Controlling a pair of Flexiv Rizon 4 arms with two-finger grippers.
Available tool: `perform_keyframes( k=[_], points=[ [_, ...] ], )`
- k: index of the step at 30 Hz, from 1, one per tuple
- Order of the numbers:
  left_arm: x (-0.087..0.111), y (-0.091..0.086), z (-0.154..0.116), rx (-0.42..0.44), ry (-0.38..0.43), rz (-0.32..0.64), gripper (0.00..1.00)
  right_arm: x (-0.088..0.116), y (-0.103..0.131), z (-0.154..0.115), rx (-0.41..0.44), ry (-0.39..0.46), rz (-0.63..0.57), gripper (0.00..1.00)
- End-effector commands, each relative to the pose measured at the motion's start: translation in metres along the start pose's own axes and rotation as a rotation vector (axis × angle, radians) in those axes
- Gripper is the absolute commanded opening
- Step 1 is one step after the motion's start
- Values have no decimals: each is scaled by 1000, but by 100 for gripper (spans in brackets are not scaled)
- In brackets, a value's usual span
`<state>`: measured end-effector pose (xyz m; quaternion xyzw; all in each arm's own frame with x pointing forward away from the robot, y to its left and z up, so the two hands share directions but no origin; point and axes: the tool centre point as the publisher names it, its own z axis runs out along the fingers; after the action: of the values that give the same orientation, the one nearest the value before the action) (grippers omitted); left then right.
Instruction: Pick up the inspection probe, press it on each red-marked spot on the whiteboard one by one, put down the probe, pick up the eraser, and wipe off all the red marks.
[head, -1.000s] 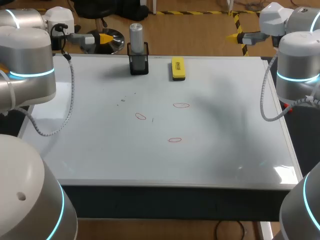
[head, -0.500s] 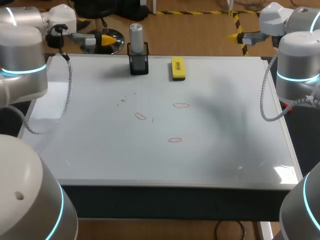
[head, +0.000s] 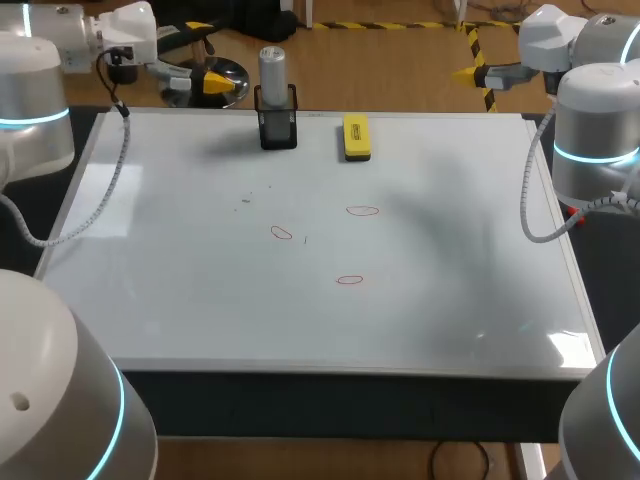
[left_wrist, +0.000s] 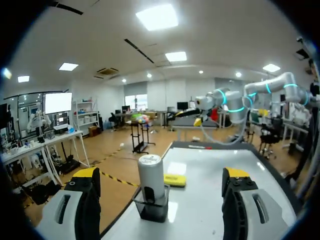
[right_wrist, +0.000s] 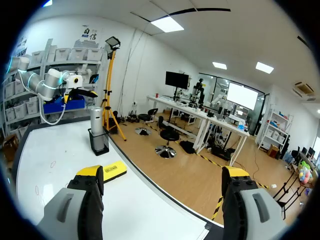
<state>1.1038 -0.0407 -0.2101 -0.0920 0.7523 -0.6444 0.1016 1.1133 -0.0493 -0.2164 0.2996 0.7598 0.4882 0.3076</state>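
Our left gripper (left_wrist: 161, 175) hangs off the whiteboard's (head: 200, 300) far corner on our left side, its fingers wide apart and gripping nothing. In its wrist view the probe (left_wrist: 151, 176) stands ahead of it, about in line with the gap between the fingers but not touching them. The probe is a silver cylinder standing upright in a black holder (head: 278, 128) at the board's far edge. Its long axis is vertical, with the rounded end up. The holder's walls close around its lower part, and the upper part rises free above the rim. Near the holder, toward our right arm, the yellow eraser (head: 356, 137) lies flat, apart from it, with its long axis running from the far edge toward us. Three red marks lie near the middle of the board, well apart from the holder: one (head: 363, 211) nearest the eraser, one (head: 281, 233) toward our left, one (head: 349, 280) closest to us. A few faint grey specks (head: 245, 200) sit beside them. Our right gripper (right_wrist: 162, 175) is off the far right corner, its fingers also spread and holding nothing. In its wrist view the eraser lies ahead of it, with the probe farther on.
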Motion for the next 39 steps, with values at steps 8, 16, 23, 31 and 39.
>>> perform_keyframes(
  k=[8,16,23,31,39],
  points=[
    [-7,14,50,41,182,8,100,0,0,0,1,1,0,100],
    [-4,23,79,86,218,-7,100,0,0,0,1,1,0,100],
    [-1,31,93,108,223,-16,100,0,0,0,1,1,0,100],
    [4,41,105,108,211,-41,100,0,0,0,1,1,0,100],
    [3,46,112,125,204,-47,100,0,0,0,1,1,0,100]
  ],
)
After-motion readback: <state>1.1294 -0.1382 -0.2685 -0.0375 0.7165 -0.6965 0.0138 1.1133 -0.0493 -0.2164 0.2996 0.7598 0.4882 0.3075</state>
